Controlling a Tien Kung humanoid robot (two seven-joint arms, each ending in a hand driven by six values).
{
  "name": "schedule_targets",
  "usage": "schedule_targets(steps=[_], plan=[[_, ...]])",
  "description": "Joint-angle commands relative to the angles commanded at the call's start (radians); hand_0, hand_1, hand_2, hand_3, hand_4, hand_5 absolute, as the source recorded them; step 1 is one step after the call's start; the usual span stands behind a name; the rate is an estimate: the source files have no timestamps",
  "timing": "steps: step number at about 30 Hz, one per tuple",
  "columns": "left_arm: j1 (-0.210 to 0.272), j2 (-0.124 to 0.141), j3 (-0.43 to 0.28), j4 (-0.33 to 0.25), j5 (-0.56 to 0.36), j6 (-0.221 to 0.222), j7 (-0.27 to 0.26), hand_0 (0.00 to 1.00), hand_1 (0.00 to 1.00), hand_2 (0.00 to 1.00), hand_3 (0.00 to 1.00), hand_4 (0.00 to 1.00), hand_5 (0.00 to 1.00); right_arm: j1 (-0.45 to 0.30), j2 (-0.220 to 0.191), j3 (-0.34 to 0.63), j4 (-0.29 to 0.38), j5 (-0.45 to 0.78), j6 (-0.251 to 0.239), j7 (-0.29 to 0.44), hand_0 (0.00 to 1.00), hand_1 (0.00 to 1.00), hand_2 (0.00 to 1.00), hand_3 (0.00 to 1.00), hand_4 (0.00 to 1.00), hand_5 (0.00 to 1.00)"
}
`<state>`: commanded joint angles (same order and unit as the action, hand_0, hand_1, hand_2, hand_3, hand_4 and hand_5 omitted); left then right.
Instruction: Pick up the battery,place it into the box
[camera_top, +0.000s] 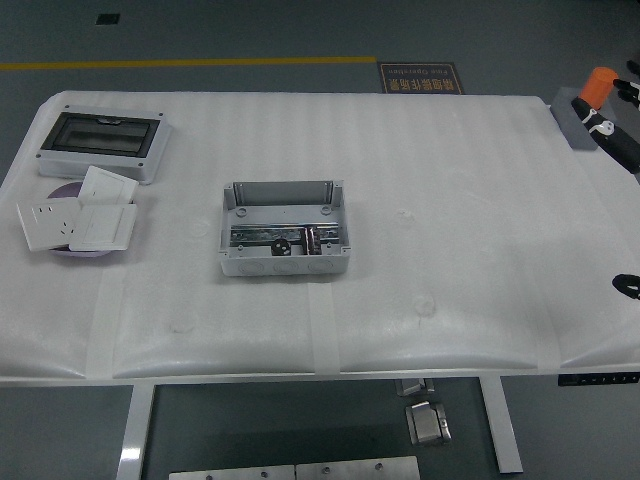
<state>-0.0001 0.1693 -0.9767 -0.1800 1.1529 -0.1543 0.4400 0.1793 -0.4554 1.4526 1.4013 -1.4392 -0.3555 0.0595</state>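
Barely caught the right hand (622, 145) at the far right edge of the table (450, 150), mostly cropped; could not tell open from closed. Found the battery (313, 240) lying inside the grey box (285, 192) mid-table, well apart from the hand. Judged the placing done, hence no grip needed.

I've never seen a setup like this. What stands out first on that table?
An open grey box sits mid-table with a small dark battery lying inside it. At the far left is a grey enclosure with a dark window, and just in front of it white socket plates are piled on a purple dish. The robot's right arm barely shows at the right edge.
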Motion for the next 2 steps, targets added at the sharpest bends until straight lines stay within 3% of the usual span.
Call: schedule_targets(steps=[2], plan=[[-0.001,-0.001,-0.001,0.0,-0.002,0.001,0.0,0.628,0.652,0.485,0.546,0.473,0.304,0.001,0.001,0.003,0.001,-0.001,0.0,0.0,0.96,0.847,0.835,0.923,0.972,0.582]])
